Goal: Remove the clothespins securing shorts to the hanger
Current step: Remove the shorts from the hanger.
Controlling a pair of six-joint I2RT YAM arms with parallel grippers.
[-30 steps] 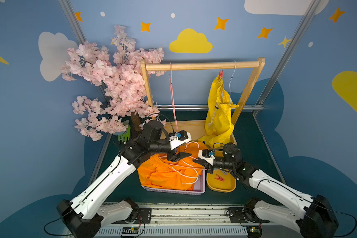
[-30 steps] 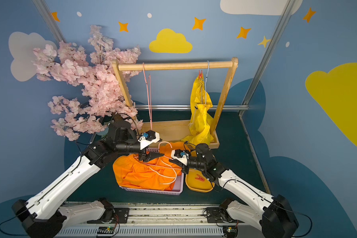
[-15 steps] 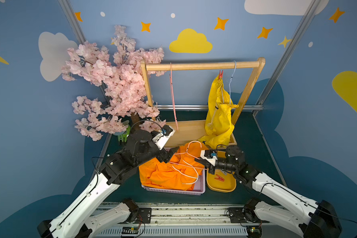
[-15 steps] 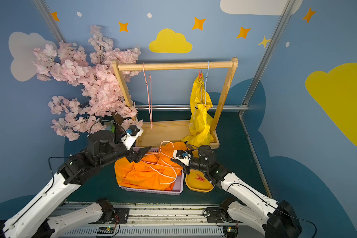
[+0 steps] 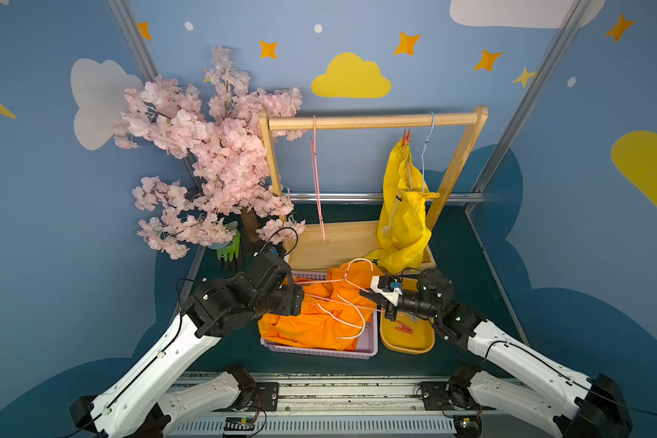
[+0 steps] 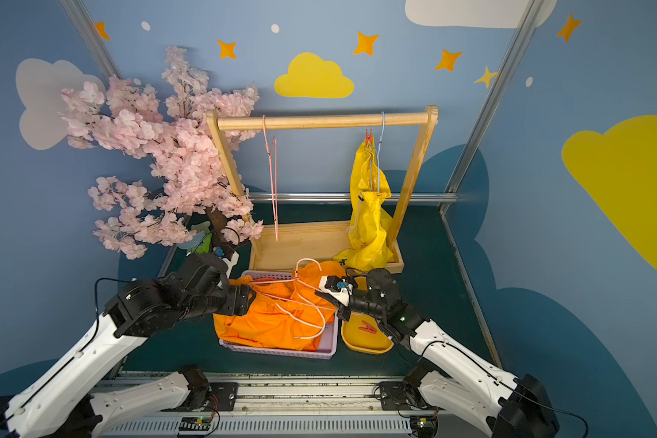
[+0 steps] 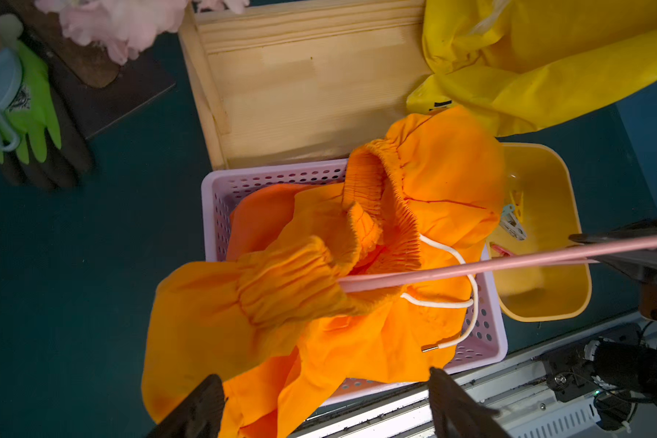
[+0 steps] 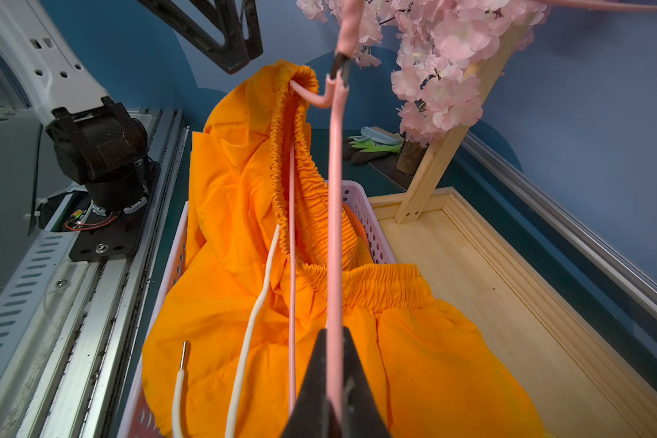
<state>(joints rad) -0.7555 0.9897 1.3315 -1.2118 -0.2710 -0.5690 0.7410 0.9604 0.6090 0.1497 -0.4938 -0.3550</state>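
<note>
Noted right gripper clenched on thin pink wire hanger, one end lost inside crumpled orange fabric shorts; left gripper splayed, empty, fingers cropped by frame edge.

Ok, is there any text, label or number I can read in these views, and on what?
Nothing legible in any view.
On the yellow shorts, a black mark: too small and blurred to read.
On the green glove, a grey print: blurred, unreadable.
</note>
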